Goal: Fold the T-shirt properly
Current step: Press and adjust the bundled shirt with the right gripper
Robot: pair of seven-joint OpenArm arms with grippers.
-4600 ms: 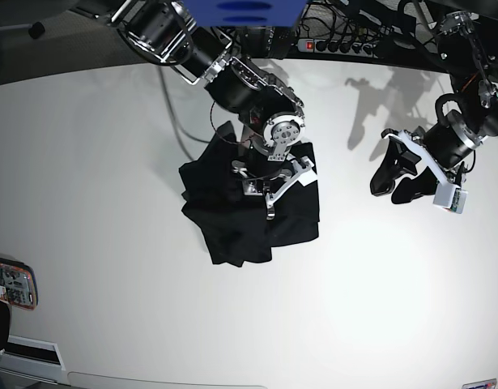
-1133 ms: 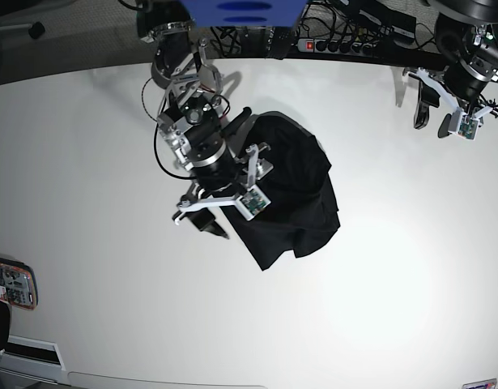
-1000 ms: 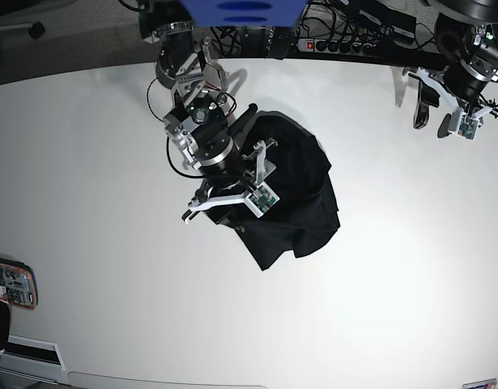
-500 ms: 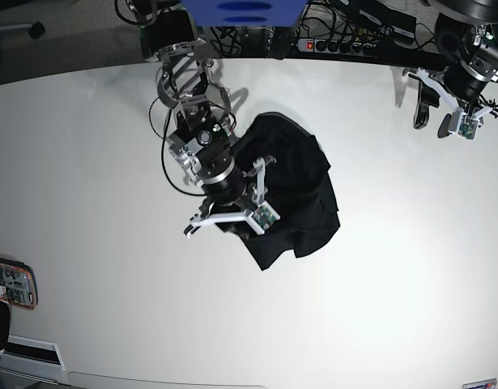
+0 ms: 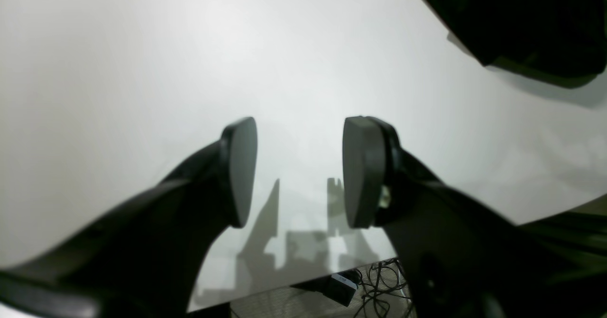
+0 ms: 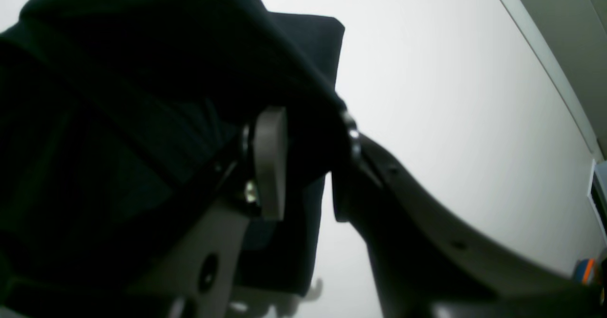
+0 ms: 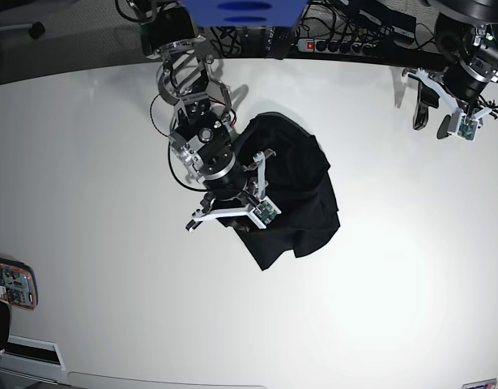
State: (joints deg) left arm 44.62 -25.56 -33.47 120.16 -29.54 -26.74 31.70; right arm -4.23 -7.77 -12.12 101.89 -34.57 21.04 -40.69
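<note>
White tabletop (image 7: 111, 267), black T-shirt (image 7: 301, 190) crumpled near centre, right gripper (image 6: 303, 166) opening over it (2 pads slightly apart), left gripper (image 5: 296, 171) parted, empty, well apart.

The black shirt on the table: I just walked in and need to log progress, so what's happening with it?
The right gripper is opening over the T-shirt, which lies bunched and wrinkled on the white table, not yet folded flat. The left gripper is open and holds nothing, parked up by the table's far corner, well away from the shirt.
</note>
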